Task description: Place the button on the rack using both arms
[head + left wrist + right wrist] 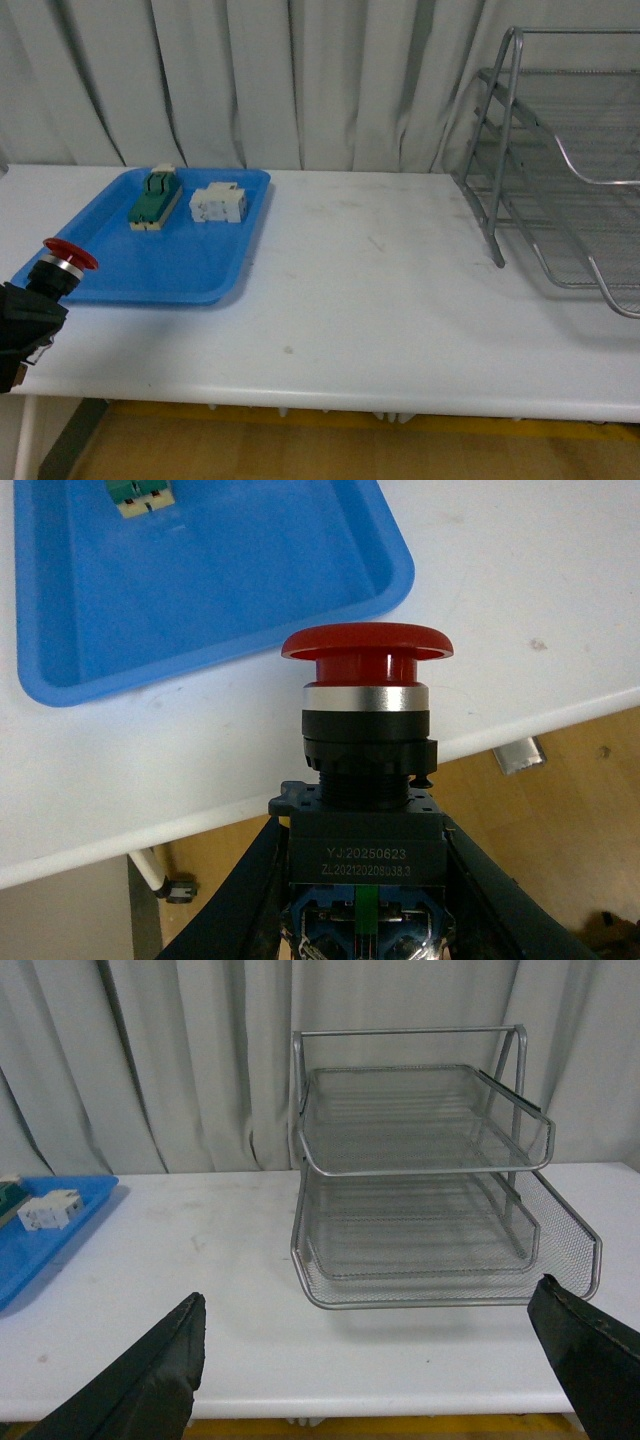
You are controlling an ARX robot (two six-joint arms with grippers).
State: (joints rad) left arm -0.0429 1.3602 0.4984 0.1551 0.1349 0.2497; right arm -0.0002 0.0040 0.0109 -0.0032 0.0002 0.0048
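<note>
The button (366, 730), with its red mushroom cap on a dark body, is held upright in my left gripper (365, 880), which is shut on the body. In the front view the button (66, 262) hangs at the far left, over the table's front-left corner beside the blue tray. The rack (565, 190) is a silver wire-mesh letter tray at the table's far right. In the right wrist view the rack (430, 1190) stands straight ahead, and my right gripper (375, 1360) is open and empty short of it, near the table's front edge.
A blue tray (150, 265) at the back left holds a green-and-cream switch (155, 198) and a white blocky component (219, 203). The white table (380, 290) stretches between tray and rack. Grey curtains hang behind.
</note>
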